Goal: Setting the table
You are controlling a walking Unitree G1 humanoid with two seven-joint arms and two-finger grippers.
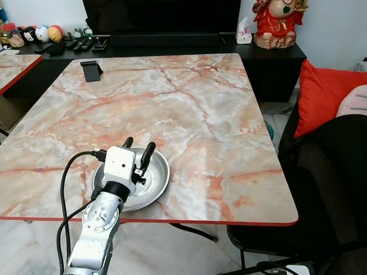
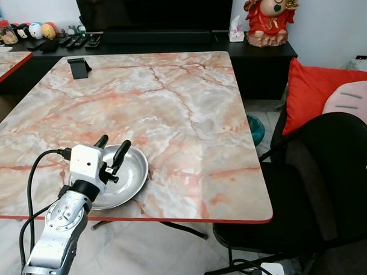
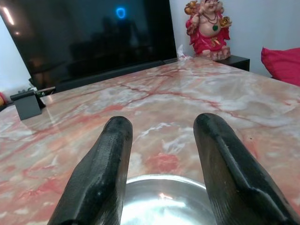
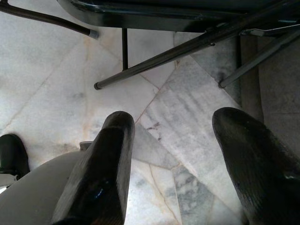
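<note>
Your left gripper hovers, fingers spread wide, over the shiny round steel bowl, empty, at the marble table's near edge.

The bowl sat on the table at its near edge, near the middle. A stand stood at the far-left corner. A chair stood beside the right edge.

One metal bowl on one marble counter; one black phone stand. One red statue, one tissue box, one red cushion, one black chair. Round toy figures on the sideboard, perhaps four. Two black fingers on the left gripper.
</note>
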